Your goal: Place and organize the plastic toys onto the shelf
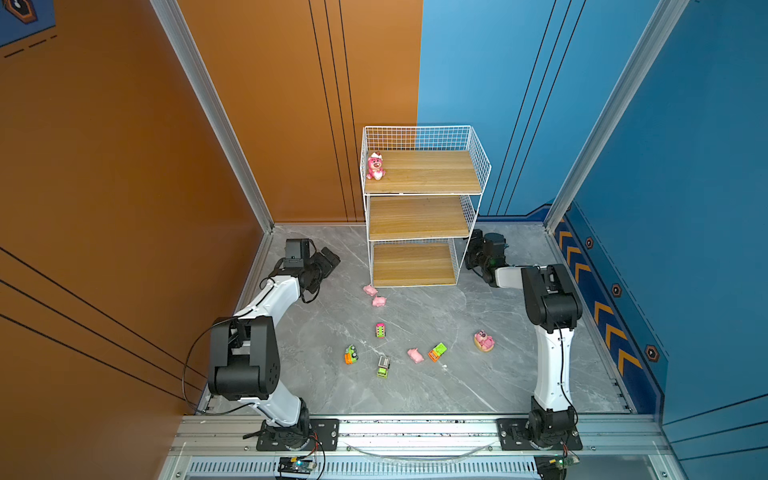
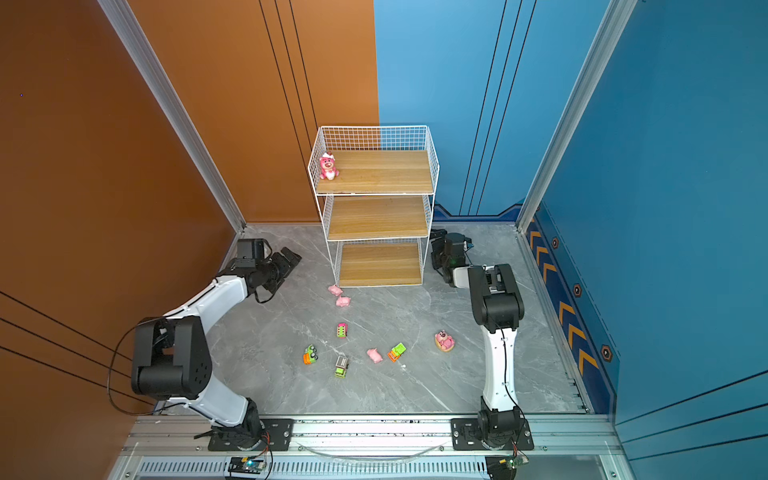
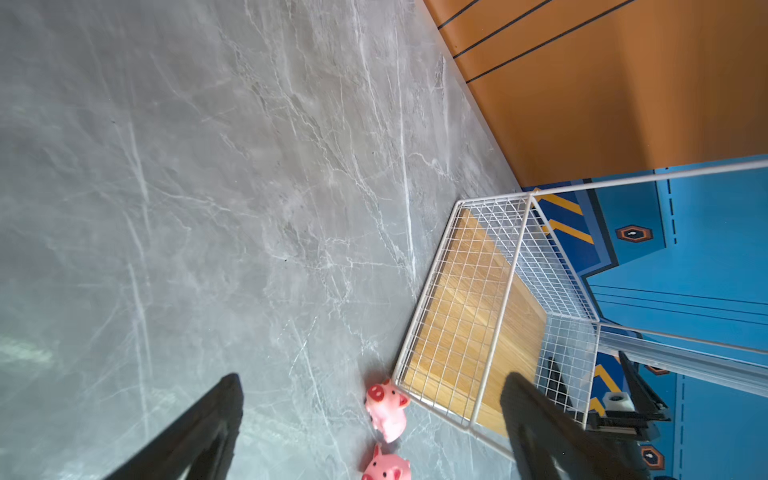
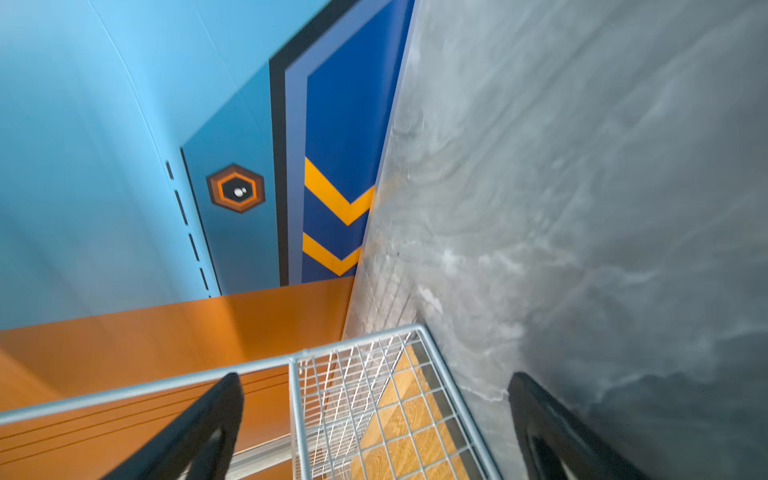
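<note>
Grey marbled tabletop (image 1: 415, 399), orange and blue walls. Item: white wire shelf (image 1: 432, 170), three tiers, one pink bear (image 1: 375, 165) standing on the top board. Loose on the table: three pigs (image 1: 369, 289), four toy vehicles (image 1: 380, 330), second bear (image 1: 484, 340) on tan base. Likely light, hard, slick plastic; pinch across the flanks. Jaws spread, empty: left gripper (image 1: 331, 259) and right gripper (image 4: 370, 380) flank the shelf's foot.
</note>
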Available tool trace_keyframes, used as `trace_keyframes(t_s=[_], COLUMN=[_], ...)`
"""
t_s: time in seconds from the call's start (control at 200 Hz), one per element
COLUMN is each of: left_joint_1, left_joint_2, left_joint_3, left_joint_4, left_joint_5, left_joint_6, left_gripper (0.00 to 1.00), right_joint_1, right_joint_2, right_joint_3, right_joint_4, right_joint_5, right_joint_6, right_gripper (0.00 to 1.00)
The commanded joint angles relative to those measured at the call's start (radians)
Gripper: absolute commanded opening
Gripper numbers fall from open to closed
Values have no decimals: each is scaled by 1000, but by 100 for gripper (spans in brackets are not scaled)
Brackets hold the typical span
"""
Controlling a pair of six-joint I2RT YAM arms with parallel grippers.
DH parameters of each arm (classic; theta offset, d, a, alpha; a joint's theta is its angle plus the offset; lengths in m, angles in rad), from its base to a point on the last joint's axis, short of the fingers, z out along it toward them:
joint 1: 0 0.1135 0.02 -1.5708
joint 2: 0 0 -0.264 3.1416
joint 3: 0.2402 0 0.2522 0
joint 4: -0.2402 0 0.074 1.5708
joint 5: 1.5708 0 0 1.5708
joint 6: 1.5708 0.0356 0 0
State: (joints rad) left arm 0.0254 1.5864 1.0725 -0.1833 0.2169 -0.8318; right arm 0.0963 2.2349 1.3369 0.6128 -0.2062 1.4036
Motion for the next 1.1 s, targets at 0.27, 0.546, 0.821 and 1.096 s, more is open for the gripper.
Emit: trace_keyframes(t_s=[0.27,0.546,0.821,1.096], left_joint_1=[-48,-160,-260,-283], left_joint_2=[-169,-252,-312,-305], left_joint_3=[-82,-141,-247,-264], left_joint_4=[-283,-410,-413,-403], left_joint_5=[-91,-182,-256,-263], left_joint_6=[219,301,320,302], left_gripper=[99,100,100,100], right_joint_1=[-136,-30,323,669], right_joint_2=[-341,-751,-1130,-1025], right_joint_3=[-189,-409,-625,-582], right_joint_4=[-201,-584,-815,-876], right_joint_5=[-3,182,288,300], right_joint_6=[-314,-693,-949,-1054], right_gripper=[100,100,97,91])
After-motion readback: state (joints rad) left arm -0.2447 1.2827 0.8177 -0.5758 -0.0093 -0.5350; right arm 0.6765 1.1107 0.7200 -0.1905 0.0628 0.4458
